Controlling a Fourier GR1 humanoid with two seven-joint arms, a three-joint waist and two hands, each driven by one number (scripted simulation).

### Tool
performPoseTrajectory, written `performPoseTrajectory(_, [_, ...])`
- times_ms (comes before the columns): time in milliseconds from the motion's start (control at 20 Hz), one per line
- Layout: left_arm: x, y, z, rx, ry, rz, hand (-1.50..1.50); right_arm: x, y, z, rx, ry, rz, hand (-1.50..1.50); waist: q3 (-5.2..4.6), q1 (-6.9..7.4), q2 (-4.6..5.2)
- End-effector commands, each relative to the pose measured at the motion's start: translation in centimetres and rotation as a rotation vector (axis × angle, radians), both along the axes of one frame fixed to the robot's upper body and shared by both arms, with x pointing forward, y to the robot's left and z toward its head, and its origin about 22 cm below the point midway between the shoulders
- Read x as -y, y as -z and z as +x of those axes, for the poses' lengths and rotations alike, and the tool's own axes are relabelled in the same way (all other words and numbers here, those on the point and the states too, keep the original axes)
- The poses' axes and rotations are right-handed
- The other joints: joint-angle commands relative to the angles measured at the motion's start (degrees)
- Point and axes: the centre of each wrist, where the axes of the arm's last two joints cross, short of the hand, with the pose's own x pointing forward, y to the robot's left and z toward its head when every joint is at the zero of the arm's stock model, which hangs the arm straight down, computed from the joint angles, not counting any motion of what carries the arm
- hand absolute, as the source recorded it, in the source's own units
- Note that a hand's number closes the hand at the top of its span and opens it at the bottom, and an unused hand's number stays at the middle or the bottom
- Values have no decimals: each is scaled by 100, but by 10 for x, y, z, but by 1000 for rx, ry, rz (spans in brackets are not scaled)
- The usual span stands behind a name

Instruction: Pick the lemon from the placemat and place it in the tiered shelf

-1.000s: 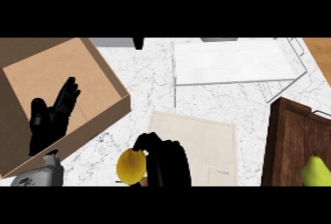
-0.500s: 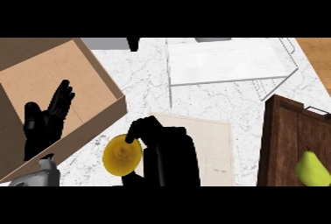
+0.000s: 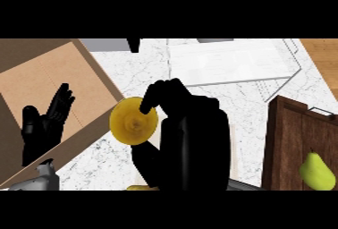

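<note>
One head view looks steeply down, seemingly close, onto the counter (image 3: 134,67).

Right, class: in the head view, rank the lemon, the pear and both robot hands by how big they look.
1. Right robot hand, holding the lemon; close to the camera, so it looms.
2. Left robot hand.
3. Lemon, also close to the camera.
4. Pear; its true size against the lemon is unsure.

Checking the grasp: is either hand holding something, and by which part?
The right hand holds the lemon, fingers curled round its right side; left hand holds nothing.
</note>
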Motion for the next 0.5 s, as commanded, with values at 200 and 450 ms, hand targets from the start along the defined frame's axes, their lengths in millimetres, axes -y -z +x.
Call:
performPoseTrajectory(200, [32, 10, 16, -46, 154, 15, 0, 4, -55, 18, -58, 222, 38, 150, -53, -57, 78])
performPoseTrajectory(450, [40, 16, 9, -40, 156, 18, 0, 16, -78, 37, -11, 285, 31, 150, -48, -73, 87])
